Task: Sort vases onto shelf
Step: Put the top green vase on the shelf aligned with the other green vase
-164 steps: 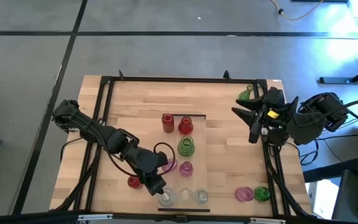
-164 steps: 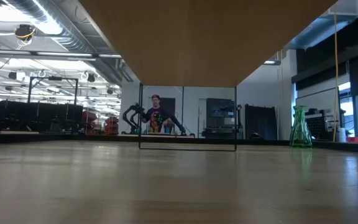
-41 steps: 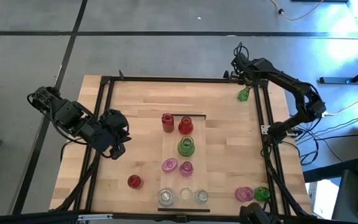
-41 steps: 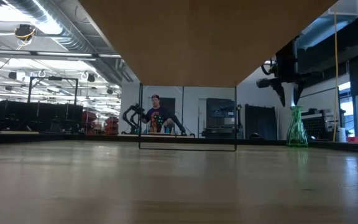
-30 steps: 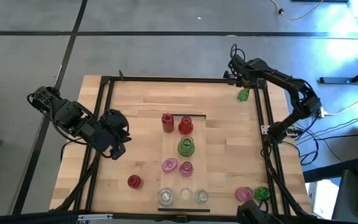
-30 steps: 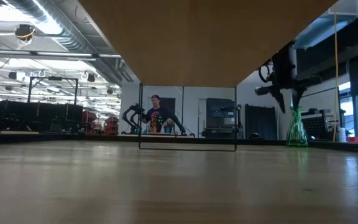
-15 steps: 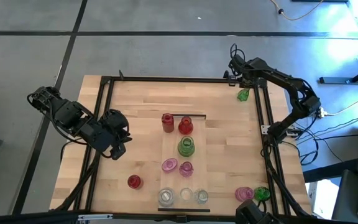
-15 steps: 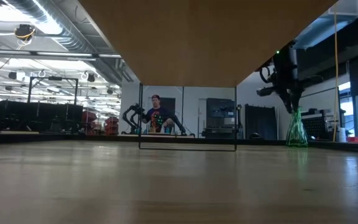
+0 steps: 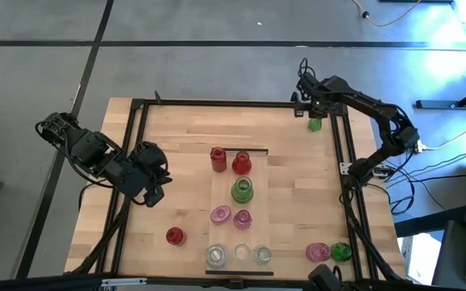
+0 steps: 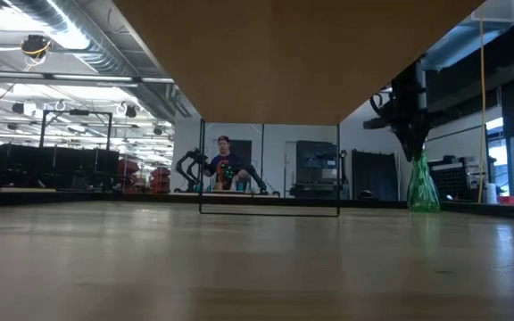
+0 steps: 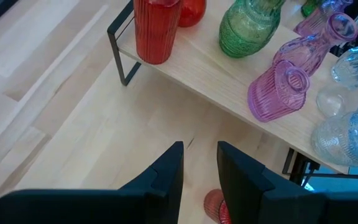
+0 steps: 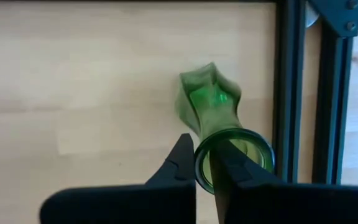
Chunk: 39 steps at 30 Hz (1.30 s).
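- The right claw (image 12: 202,163) is pressed together on the rim of a green vase (image 12: 213,112) at the far right corner of the tabletop (image 9: 176,145); one finger sits inside the vase's mouth, the other outside its lip.
- The pick-up step appears to be in hand: in the low view the green vase (image 10: 422,187) hangs directly beneath the claw, tilted, though whether its base has cleared the tabletop cannot be told.
- The next move likely calls for a straight lift, then a carry inward to the shelf (image 9: 226,230), which lies well apart from this claw, toward the tabletop's middle.
- A black frame rail (image 12: 289,93) runs just beside the vase, so little room exists on that side; a thin-rim pinch may slip or swing.
- The shelf already carries red, green, pink and clear vases, leaving tight gaps for a set-down.
- The left claw (image 11: 199,165) waits slightly spread and empty, hovering beside the shelf, with a loose red vase (image 9: 175,236) standing on the tabletop below it.
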Each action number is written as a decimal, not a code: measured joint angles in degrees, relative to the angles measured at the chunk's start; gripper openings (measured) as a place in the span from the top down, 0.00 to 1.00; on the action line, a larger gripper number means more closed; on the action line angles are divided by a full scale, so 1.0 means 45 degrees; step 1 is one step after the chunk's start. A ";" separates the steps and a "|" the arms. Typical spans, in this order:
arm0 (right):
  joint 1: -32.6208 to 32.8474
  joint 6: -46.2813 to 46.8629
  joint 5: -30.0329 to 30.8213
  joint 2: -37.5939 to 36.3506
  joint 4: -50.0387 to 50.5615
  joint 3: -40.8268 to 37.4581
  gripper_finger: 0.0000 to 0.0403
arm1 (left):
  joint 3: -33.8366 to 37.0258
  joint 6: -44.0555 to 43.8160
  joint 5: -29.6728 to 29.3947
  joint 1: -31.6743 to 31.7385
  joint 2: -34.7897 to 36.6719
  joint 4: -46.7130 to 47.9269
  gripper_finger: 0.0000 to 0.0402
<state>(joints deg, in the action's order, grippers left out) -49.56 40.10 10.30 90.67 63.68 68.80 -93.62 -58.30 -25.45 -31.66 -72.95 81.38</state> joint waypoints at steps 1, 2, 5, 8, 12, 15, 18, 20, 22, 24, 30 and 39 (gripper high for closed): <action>0.0110 -0.0028 -0.0004 -0.0095 0.0024 -0.0001 0.99 | 0.0000 0.0000 0.0000 0.0000 0.0000 0.0000 0.78; 0.0214 -0.0035 -0.0011 -0.0184 0.0076 -0.0011 0.99 | 0.0000 0.0009 -0.0009 0.0000 0.0000 0.0000 0.78; 0.0484 -0.0275 -0.0135 -0.0524 0.0391 -0.0055 0.99 | 0.0000 0.0100 -0.0125 0.0000 0.0000 0.0000 0.78; 0.0770 -0.0332 -0.0646 -0.0880 0.0802 -0.0079 1.00 | 0.0000 0.0165 -0.0281 0.0000 0.0000 0.0000 0.78; 0.1174 -0.0391 -0.0740 -0.1364 0.1210 -0.0083 1.00 | 0.0000 0.0648 -0.0469 0.0000 0.0000 0.0000 0.78; 0.1448 -0.0567 -0.0776 -0.1771 0.1274 -0.0083 1.00 | 0.0000 0.0767 -0.0473 0.0010 0.0000 0.0000 0.78; 0.1827 -0.0736 -0.0910 -0.2155 0.1613 -0.0069 1.00 | 0.0000 0.0772 -0.0539 0.0010 0.0000 -0.0005 0.78; 0.2068 -0.1002 -0.1015 -0.2442 0.1973 -0.0069 1.00 | 0.0000 0.0764 -0.0539 0.0010 0.0000 -0.0005 0.78; 0.2377 -0.1309 -0.1208 -0.2728 0.2466 0.0033 1.00 | 0.0000 0.0760 -0.0539 0.0010 0.0000 -0.0005 0.78; 0.2822 -0.1603 -0.1137 -0.2863 0.3403 0.0485 1.00 | 0.0000 0.0758 -0.0551 0.0010 0.0000 -0.0010 0.78; 0.4587 -0.2278 -0.0400 -0.2909 0.5448 0.3670 1.00 | 0.0000 0.0763 -0.0905 0.0010 0.0000 -0.0032 0.78; 0.8379 -0.1724 -0.0412 -0.1813 0.5847 0.8468 1.00 | -0.0005 0.0767 -0.1104 0.0845 0.0000 -0.1084 0.78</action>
<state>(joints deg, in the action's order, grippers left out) -11.86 32.34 8.45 82.51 90.00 106.91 -93.65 -54.85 -30.42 -27.86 -72.95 76.51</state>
